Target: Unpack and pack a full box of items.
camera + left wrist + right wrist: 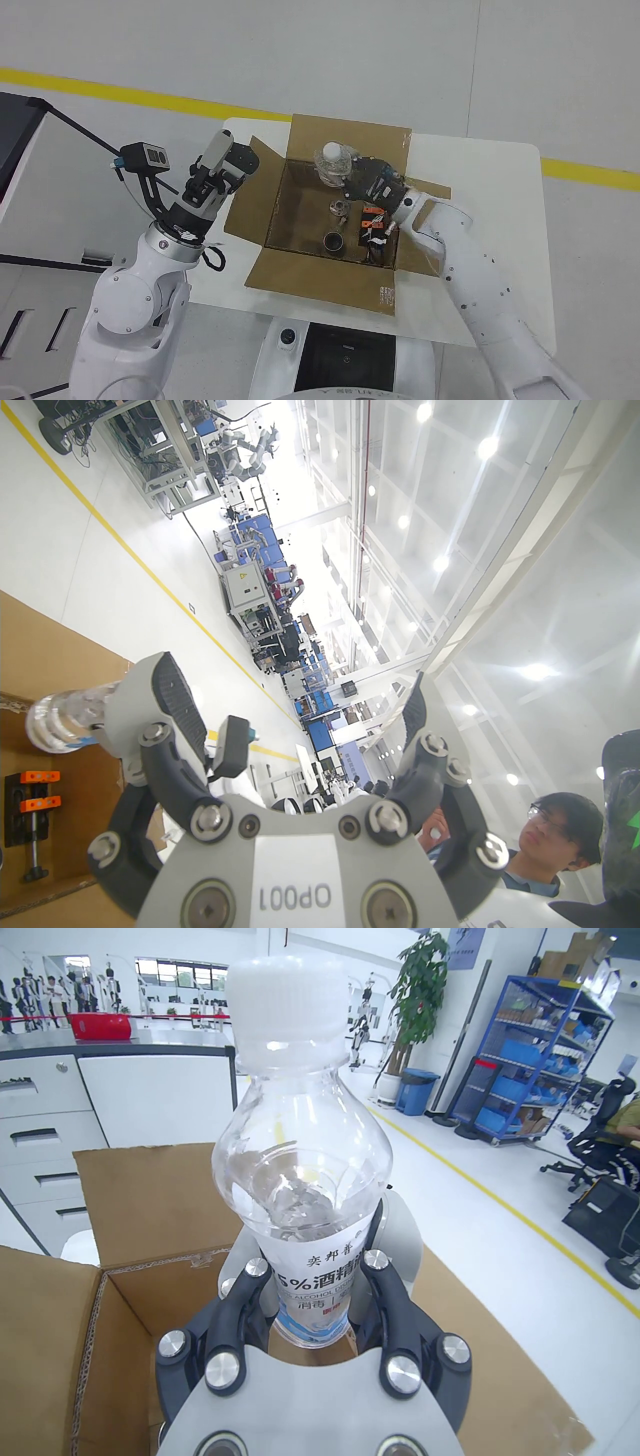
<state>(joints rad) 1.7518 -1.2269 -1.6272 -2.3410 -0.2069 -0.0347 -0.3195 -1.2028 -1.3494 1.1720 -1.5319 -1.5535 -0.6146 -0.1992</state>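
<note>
An open cardboard box [262, 225] stands on the white table [490, 190]. My right gripper [352, 175] is shut on a clear bottle [333, 160] with a white cap [286, 998], held over the far inner side of the box [125, 1268]. The bottle [60, 720] hangs above the box floor. On that floor lie an orange and black clamp [373, 225], a small metal piece [338, 209] and a dark round can [333, 241]. My left gripper [218, 160] stands open and empty beside the box's left flap, tilted upward, with its ribbed pads [172, 695] apart.
The box flaps [320, 282] spread outward on all sides. A black camera mount [143, 157] is fixed to my left arm's wrist. Bare table lies to the right of the box. A yellow floor line [120, 95] runs behind the table.
</note>
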